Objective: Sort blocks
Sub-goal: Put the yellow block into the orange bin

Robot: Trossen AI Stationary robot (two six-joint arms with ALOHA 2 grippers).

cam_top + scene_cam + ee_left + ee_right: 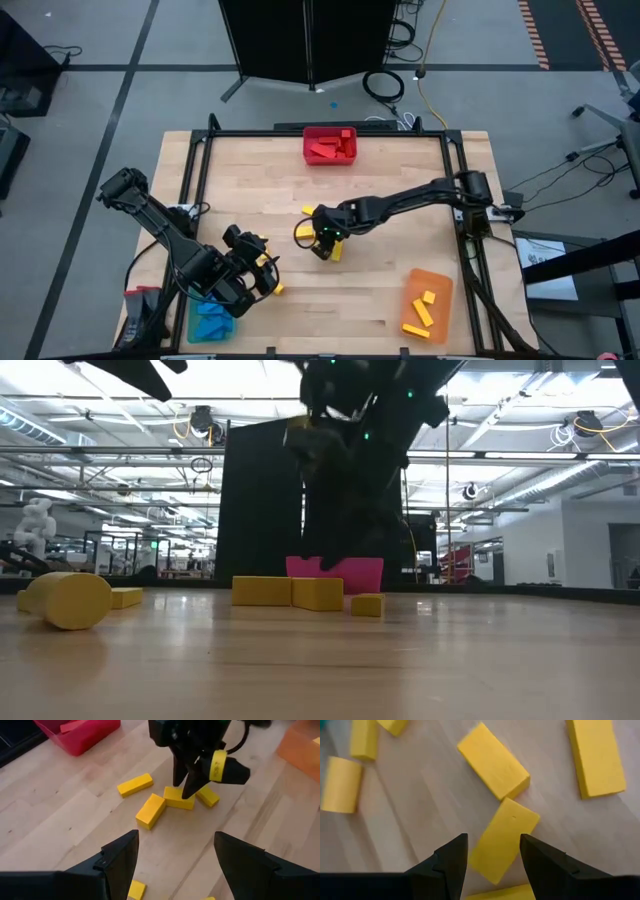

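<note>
Several yellow blocks lie flat on the table's middle (322, 232); the left wrist view shows them as a cluster (150, 811). My right gripper (325, 243) hangs over them, open and pointing down, its fingers (451, 862) on either side of one yellow block (502, 842). That gripper also appears in the left wrist view (192, 782) above a block (179, 799). My left gripper (258, 268) is open (172, 865) near the table's near-left, beside small yellow pieces (136, 890). A yellow cylinder (70, 600) lies on its side. My right gripper stands with open fingers on either side of the yellow block (502, 842), coming from above; I cannot tell whether the fingertips touch it. The block lies flat on the table.
A red bin (330, 146) with red blocks sits at the far edge. An orange bin (428, 305) with yellow blocks is near right, and a blue bin (210, 320) with blue blocks is near left. A black frame (450, 180) borders the table. Bare wood lies between the cluster and the orange bin.
</note>
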